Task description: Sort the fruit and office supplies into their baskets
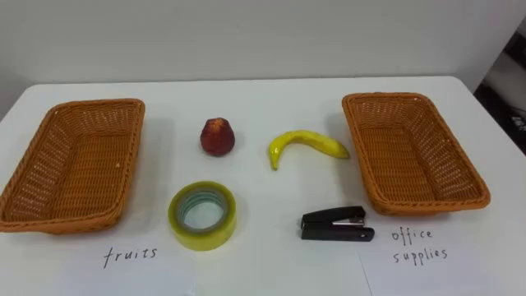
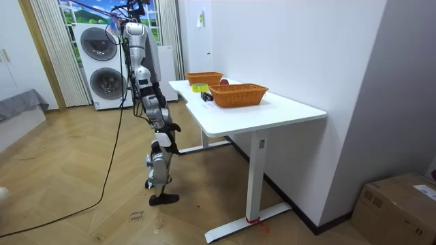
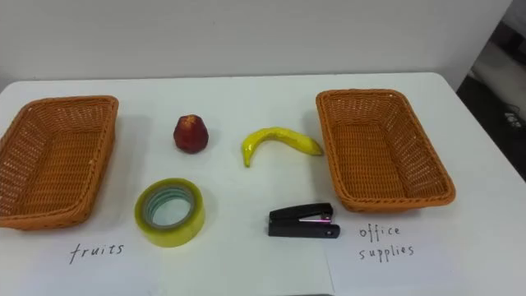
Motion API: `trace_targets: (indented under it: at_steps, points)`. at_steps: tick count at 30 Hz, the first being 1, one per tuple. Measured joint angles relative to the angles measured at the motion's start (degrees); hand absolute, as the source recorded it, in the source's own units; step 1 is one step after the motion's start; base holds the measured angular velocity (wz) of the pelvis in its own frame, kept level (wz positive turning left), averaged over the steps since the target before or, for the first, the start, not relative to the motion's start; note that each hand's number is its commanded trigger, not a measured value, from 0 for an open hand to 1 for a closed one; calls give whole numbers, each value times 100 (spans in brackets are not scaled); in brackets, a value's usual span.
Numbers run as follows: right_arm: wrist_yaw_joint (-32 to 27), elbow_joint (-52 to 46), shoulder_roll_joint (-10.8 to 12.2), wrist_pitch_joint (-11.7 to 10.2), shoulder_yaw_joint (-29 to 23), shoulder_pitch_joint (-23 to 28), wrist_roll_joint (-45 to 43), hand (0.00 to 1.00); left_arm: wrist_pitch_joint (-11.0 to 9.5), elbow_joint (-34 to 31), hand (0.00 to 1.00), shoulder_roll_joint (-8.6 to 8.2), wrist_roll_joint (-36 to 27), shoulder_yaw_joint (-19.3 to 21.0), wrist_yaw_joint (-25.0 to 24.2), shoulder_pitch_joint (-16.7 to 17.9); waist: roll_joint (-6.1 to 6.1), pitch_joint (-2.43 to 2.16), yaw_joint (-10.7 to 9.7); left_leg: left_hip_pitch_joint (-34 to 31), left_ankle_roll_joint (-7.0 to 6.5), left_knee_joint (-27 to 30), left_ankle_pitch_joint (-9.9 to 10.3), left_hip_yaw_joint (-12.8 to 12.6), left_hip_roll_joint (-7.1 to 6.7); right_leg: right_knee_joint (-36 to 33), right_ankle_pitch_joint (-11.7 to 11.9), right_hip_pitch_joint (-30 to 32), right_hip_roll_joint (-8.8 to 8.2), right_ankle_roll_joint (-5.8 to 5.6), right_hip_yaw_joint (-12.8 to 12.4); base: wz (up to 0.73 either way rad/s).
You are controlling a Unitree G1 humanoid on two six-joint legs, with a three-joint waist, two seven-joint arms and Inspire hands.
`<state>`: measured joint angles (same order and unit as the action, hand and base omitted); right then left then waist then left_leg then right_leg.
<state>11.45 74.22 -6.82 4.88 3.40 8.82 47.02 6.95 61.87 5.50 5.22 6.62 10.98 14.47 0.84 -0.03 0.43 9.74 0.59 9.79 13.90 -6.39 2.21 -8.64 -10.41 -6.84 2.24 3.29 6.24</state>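
Wicker baskets (image 1: 97, 105) are flanking red fruit (image 1: 217, 136), banana (image 1: 306, 145), tape (image 1: 205, 237) and stapler (image 1: 335, 224); the room view is adding the robot standing at the table (image 2: 286, 112), though I cannot tell whether its hands (image 2: 163, 114) are apart or together.

Woven wicker baskets (image 1: 78, 160) (glossy tape (image 1: 205, 238))

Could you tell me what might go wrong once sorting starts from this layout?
1. The banana lies right beside the office supplies basket, while the tape roll sits nearer the fruits basket. Dropping each into its nearest basket would mis-sort both.
2. The stapler is low and flat, towards the front edge of the table. Fingers that slip on it could push it towards that edge.
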Motion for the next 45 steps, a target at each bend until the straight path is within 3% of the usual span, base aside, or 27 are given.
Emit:
trace_targets:
  at_steps: [18,27,32,38,45]
  points:
    - [-181,10,-10,4,34,-41,-123,0,-64,7,0,17,-1,2,143,56,25,4,0,0,0,8,0,0,-1,1,0,-4,1,0,-7,0]
    - [-527,130,-12,9,-327,50,-47,0,-69,7,0,32,2,130,207,109,57,2,-22,7,0,7,0,18,-2,-8,-3,-9,2,-2,-17,0]
    - [-822,45,-31,16,-1110,220,391,0,-90,-45,0,51,-6,480,238,141,65,0,-92,-1,0,-10,0,-9,1,-22,-5,22,7,-3,-38,-1]
    - [-1340,-319,-70,-1,-2353,361,1011,0,-177,-59,0,95,-4,1132,348,235,117,-19,-317,-8,0,-45,0,-110,10,-52,-6,65,20,-3,-127,-8]
    - [-2083,-812,-290,-90,-3181,426,1404,0,-271,-72,0,293,-1,1273,507,318,238,-17,-494,-1,-5,-64,4,-221,10,-142,-20,142,22,-7,-195,-8]
